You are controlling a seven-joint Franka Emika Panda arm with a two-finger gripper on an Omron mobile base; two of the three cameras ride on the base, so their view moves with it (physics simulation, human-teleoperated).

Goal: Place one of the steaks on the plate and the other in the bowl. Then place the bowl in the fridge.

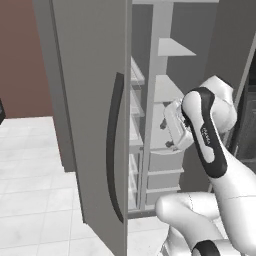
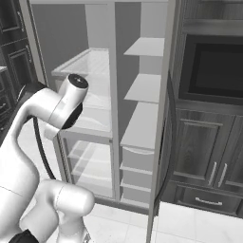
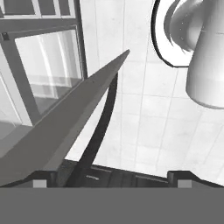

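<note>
While the fridge (image 1: 90,100) stands with its doors swung wide in the left base view, the gripper (image 1: 169,131) hangs just in front of the inner shelves, to the right of the near door and its long dark handle (image 1: 114,145); I cannot read the jaws well here. From the right base view the pale shelves (image 2: 142,121) and drawers (image 2: 136,159) are open to reach, and no bowl, plate or steak is seen on them, so I judge the bowl is not yet placed. Along the hand view, the two finger tips (image 3: 40,181) stand far apart at the bottom with nothing between them, so the gripper is fully spread and holds nothing; ahead of it the door edge (image 3: 65,127) and its handle run across, with white floor (image 3: 148,113) beyond. As a judgement, the door is heavy and stiff but swings easily, and the long handle is the place to take it; the bowl would be hard, perhaps fragile, best pinched at its rim.
</note>
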